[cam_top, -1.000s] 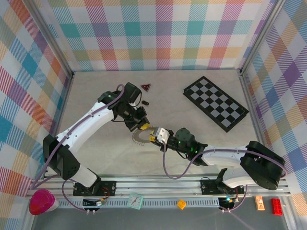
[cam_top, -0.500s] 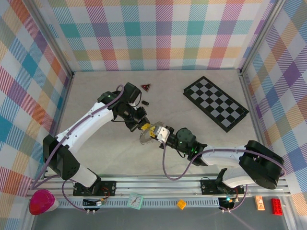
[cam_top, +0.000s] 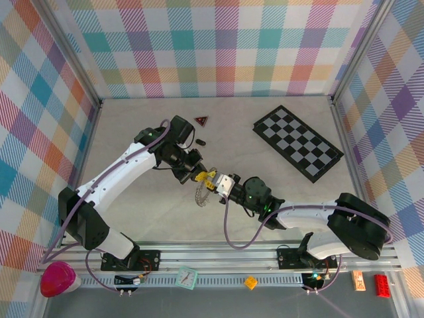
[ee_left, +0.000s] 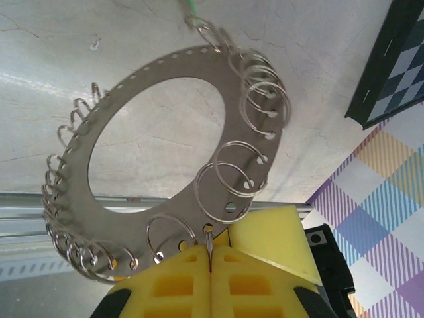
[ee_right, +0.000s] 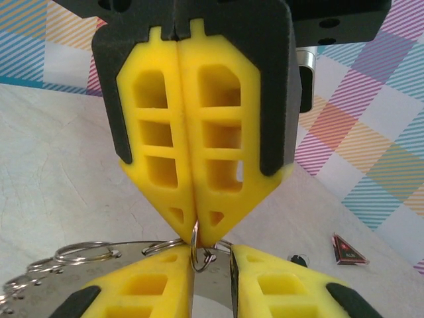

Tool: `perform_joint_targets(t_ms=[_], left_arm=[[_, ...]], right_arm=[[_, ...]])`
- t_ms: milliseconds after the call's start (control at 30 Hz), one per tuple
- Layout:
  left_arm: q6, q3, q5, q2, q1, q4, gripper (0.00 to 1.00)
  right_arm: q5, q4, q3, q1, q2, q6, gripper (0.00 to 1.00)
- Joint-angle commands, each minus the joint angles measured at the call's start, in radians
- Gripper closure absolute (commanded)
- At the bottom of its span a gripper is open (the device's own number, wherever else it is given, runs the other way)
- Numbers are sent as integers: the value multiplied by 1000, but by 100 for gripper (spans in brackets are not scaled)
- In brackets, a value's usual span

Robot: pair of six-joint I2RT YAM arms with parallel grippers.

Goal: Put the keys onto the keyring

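Observation:
The keyring (ee_left: pixel 74 179) is a flat silvery metal loop pierced with holes. It hangs edge-on above the table (cam_top: pixel 201 194). The keys (ee_left: pixel 264 99) show as small wire loops fringing its rim. My left gripper (ee_left: pixel 211 250) is shut on one key (ee_right: pixel 196 248) at the rim, so the keyring dangles from it. Seen from above, the left gripper (cam_top: pixel 199 175) meets my right gripper (cam_top: pixel 215 185) tip to tip. The right gripper (ee_right: pixel 212 265) is open just below the left gripper (ee_right: pixel 195 235). Its yellow fingers (ee_left: pixel 278 232) straddle the keyring's band (ee_right: pixel 212 295) with a gap.
A black-and-white chequered board (cam_top: pixel 298 142) lies at the back right. A dark red triangle (cam_top: pixel 201 120) and a small black oval piece (cam_top: pixel 200 142) sit behind the grippers. The metal rail (cam_top: pixel 218 255) runs along the near edge. Checked walls enclose the table.
The keyring has turned from a flatter tilt to hanging edge-on. The right gripper has moved slightly back. The right jaws have stayed apart.

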Motion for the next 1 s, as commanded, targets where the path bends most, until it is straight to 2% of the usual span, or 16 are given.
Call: perform_joint_targets(t_ms=[0,67,167,233,267,333,400,467,600,700,767,833,900,967], left_arm=[[-29,-17,47,-33,9,13,100],[-35,-21,51,-34,8,20,100],[-46,-38,58,-40,9,42,100],[-51,-56,55,-49,9,62,100],[-44,-60,38,-54,11,68,93],[4,-43,-33,-71,15,58,74],[103,-9,-160,-95,16,56,52],[237,10,-291,-126,13,67,42],[550,-103,-513,-246,6,253,38],[815,-294,-575,-372,2,515,38],[1005,-437,-520,-446,2,709,41],[1193,-568,-412,-495,1,902,45],[1392,-644,-249,-507,1,956,49],[1519,-684,-148,-496,1,977,56]], right_arm=[[-6,82,17,-3,12,4,81],[-4,87,17,-4,20,6,86],[-8,91,15,-2,22,6,98],[-11,72,17,-3,14,5,100],[-12,58,16,-4,9,6,100],[-14,22,14,-3,-8,6,100],[-18,-35,14,-4,-27,10,100],[-37,-101,18,-13,-49,25,100],[-94,-251,35,-37,-98,61,100],[-154,-412,63,-61,-138,75,100],[-194,-507,82,-77,-158,80,100],[-234,-591,106,-98,-169,84,100],[-262,-674,134,-112,-173,79,100],[-291,-746,161,-122,-175,67,100]])
